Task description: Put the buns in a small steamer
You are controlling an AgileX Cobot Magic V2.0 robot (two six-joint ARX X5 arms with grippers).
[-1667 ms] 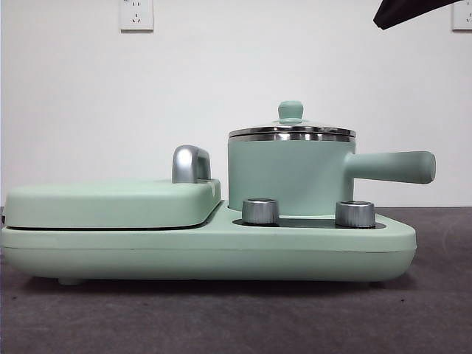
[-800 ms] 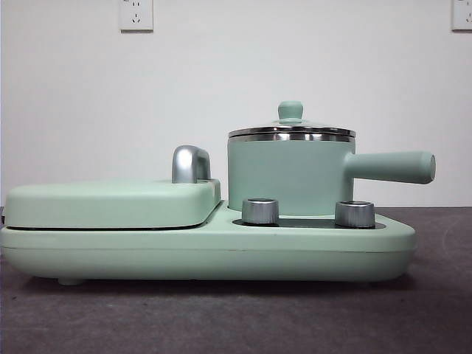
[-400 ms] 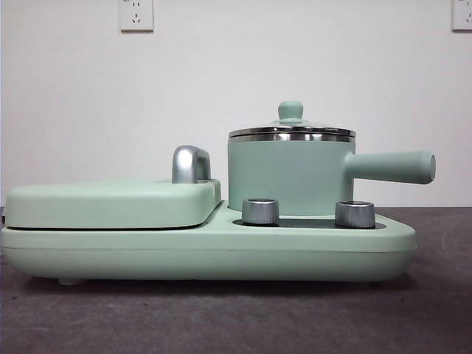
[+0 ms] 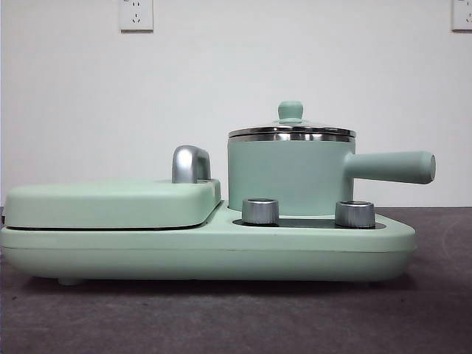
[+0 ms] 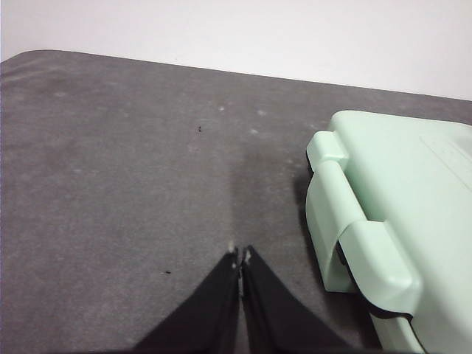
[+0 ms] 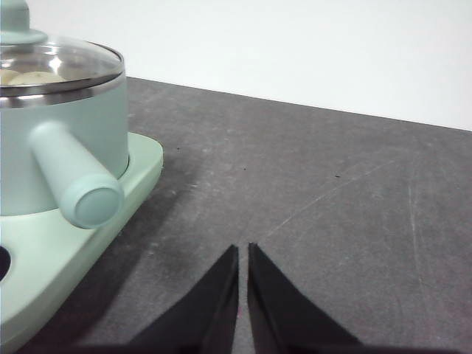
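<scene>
Through the glass lid [image 6: 63, 63] we see the buns [image 6: 29, 76] only dimly, inside the steamer [image 4: 289, 177]. Both the left gripper [image 5: 240, 259] and the right gripper [image 6: 243, 254] have jaws nearly closed, holding nothing. The dark arm tip seen two seconds ago is gone.

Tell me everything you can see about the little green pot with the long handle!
The mint-green round steamer pot stands upright on the black plate of a wide mint-green cooker base, behind two shiny silver knobs. It has a steel rim, and a straight green handle pointing out sideways. A glass lid with a green knob sits closed on top. Through the glass, the right wrist view shows pale cream bun shapes inside. No gripper touches it.
</scene>
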